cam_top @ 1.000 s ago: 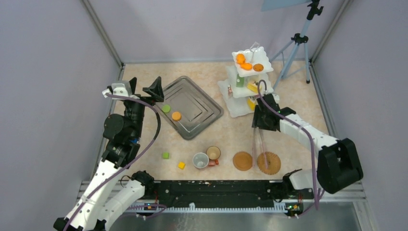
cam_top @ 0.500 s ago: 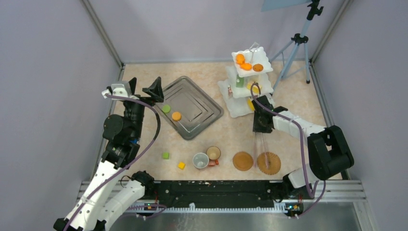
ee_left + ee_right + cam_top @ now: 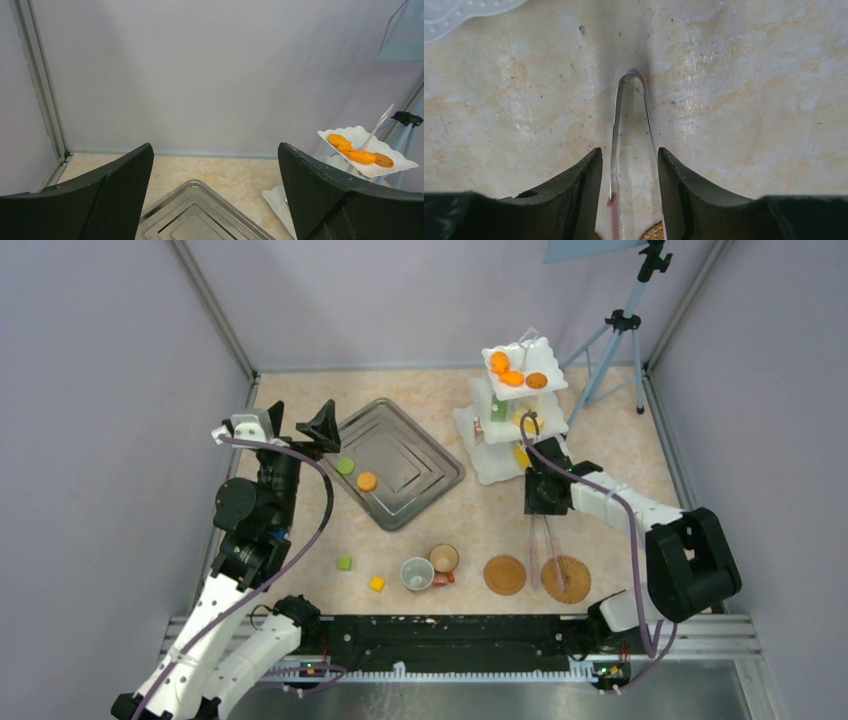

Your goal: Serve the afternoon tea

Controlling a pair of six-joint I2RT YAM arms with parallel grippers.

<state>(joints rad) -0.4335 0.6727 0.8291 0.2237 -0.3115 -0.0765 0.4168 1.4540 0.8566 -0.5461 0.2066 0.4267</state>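
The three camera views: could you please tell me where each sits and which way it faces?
Top external: high behind the bases, looking down on the table; left arm and right arm show.
Left wrist: raised, looking level toward the back wall over the steel tray; left gripper fingers wide apart.
Right wrist: looking straight down at the tongs; right gripper fingers either side.
Shared: top external and left wrist both show the stand top tier.
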